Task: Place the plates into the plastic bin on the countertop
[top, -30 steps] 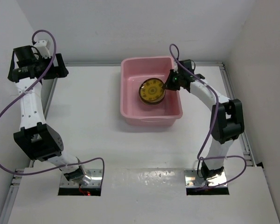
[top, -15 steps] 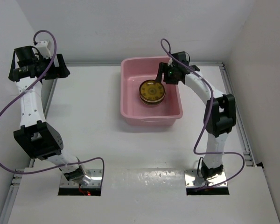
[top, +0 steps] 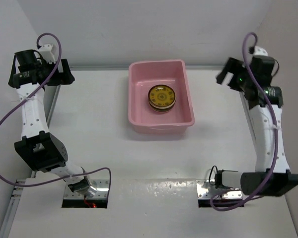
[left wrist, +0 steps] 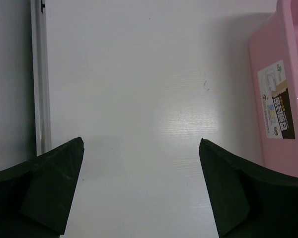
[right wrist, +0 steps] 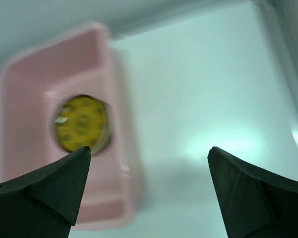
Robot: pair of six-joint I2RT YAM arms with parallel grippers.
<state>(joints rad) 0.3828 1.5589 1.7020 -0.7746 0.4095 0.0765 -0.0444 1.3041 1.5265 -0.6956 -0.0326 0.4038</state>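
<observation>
The plates (top: 162, 96) sit as a short stack inside the plastic bin (top: 133, 99), near its middle. The top one is amber-yellow with rings of dark markings, and darker rims show beneath it, though how many cannot be counted. The bin stands on the counter (top: 94, 129) with its long axis running from the near side toward the far wall. It lies to the left of the right claw (right wrist: 148, 151), which hangs spread wide and empty above the counter's right edge. It lies to the right of the left claw (left wrist: 140, 141), equally spread and empty near the far left corner. The right claw looks somewhat the nearer. No plate shows outside the bin, so a further reach would likely find nothing to fetch.
</observation>
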